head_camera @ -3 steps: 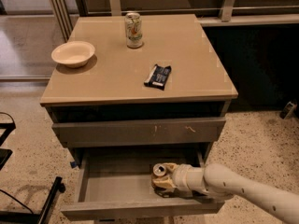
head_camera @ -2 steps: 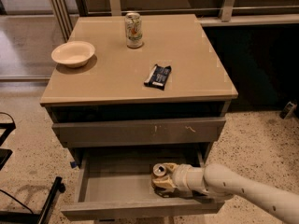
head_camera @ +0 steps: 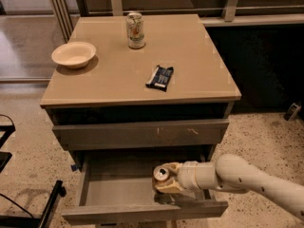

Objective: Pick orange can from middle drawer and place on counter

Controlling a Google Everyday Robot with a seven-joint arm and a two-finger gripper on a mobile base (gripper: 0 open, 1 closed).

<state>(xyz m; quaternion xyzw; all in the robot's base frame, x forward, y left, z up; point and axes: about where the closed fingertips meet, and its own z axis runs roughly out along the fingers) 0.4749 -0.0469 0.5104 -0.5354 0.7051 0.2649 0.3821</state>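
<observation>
The can lies tilted, silver top towards the camera, at the right of the open drawer, below the counter. It is clamped between the fingers of the gripper. It is judged light, thin-walled, slippery and easily dented; a moderate mid-body hold is advised.

On the glossy tan square worktop, a round cream bowl sits at the left. A pale green-and-white can stands at the back. A dark flat snack bar lies right of the middle. Below, the wide grey open drawer holds a small orange-gold aluminium can at its right. The end effector grips that can, which is maybe lifted a little.
</observation>
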